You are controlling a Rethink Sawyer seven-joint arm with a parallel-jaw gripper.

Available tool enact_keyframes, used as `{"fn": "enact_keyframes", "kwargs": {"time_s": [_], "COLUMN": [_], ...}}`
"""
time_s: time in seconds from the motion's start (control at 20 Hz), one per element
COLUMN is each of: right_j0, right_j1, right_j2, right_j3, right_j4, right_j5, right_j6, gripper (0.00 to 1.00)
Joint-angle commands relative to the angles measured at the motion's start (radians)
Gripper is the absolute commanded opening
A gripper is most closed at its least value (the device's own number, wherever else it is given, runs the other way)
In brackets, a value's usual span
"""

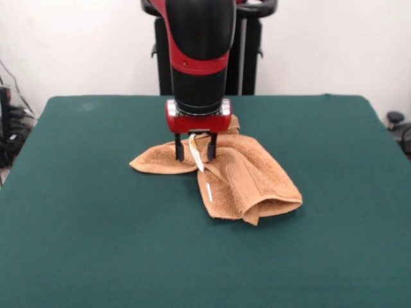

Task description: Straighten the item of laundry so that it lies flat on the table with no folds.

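The item of laundry (247, 183), an orange-tan terry towel, lies rumpled and folded over itself near the middle of the green table (96, 224). One flap spreads left and a thicker doubled part runs toward the front right. My gripper (195, 154) comes straight down over the towel's upper left part, its two dark fingers (179, 149) standing apart with their tips at the cloth. A white strip (196, 154) hangs between the fingers, and a small white mark (209, 190) shows on the fold below. Whether the tips press into the towel I cannot tell.
Green cloth runs wide on all sides of the towel. Dark clutter sits off the table's left edge (9, 122), and a dark object (397, 122) off its right.
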Motion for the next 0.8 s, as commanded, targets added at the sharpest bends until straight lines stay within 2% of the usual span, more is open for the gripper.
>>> {"fn": "enact_keyframes", "kwargs": {"time_s": [0.05, 0.45, 0.8], "right_j0": [0.013, 0.07, 0.133], "right_j1": [0.028, 0.03, 0.056], "right_j2": [0.129, 0.085, 0.029], "right_j3": [0.084, 0.118, 0.116], "right_j4": [-0.064, -0.056, -0.07], "right_j5": [0.004, -0.08, -0.104], "right_j6": [0.334, 0.385, 0.474], "gripper": [1.0, 1.0, 1.0]}}
